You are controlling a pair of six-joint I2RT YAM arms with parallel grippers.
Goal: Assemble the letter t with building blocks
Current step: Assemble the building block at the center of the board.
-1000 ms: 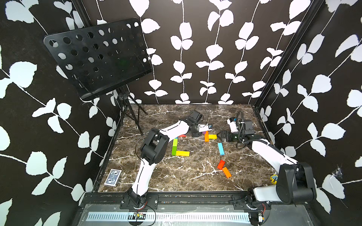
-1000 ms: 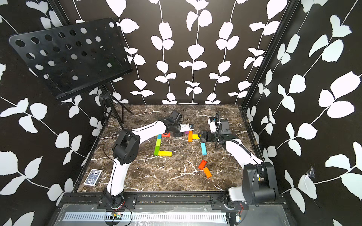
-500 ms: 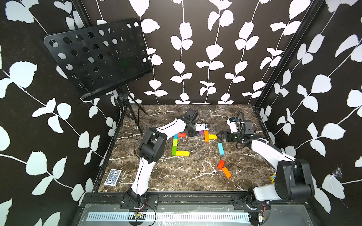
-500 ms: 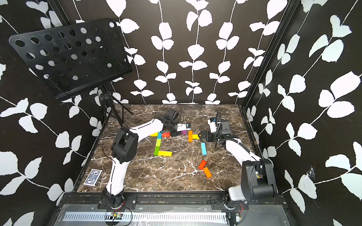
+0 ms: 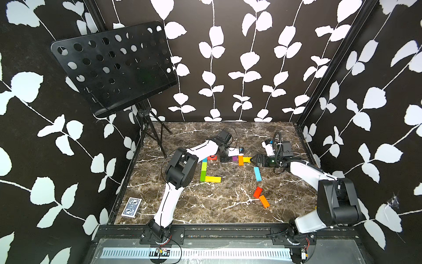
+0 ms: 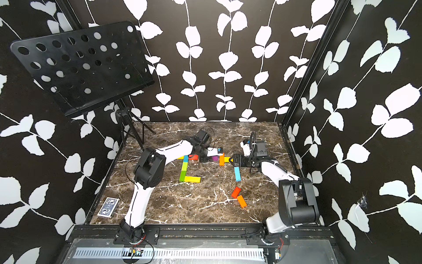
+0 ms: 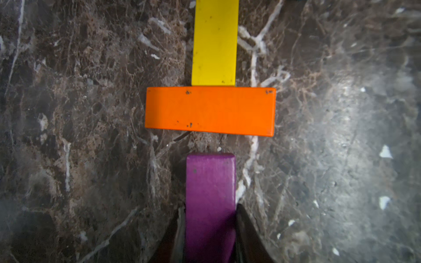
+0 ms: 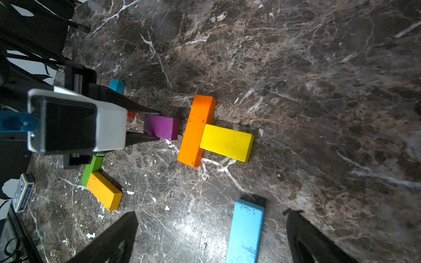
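left gripper [image 7: 210,213] pinching purple block [image 7: 210,182]; block just short of orange block [image 7: 209,111], not touching | yellow block [image 7: 214,43] touching orange block's other side | right gripper [image 8: 211,213] spread wide, near blue block [image 8: 246,230]

Pulled left pincer [image 7: 210,206] back a bit, dragging the purple block [image 7: 210,182]; maybe opened a gap by the orange block [image 7: 209,111]. Moved right pincer [image 5: 253,159] nearer the yellow block [image 5: 246,159].

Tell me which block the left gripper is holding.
The purple block: it alone is clamped in the left gripper, its end just short of the orange block. All others lie free.
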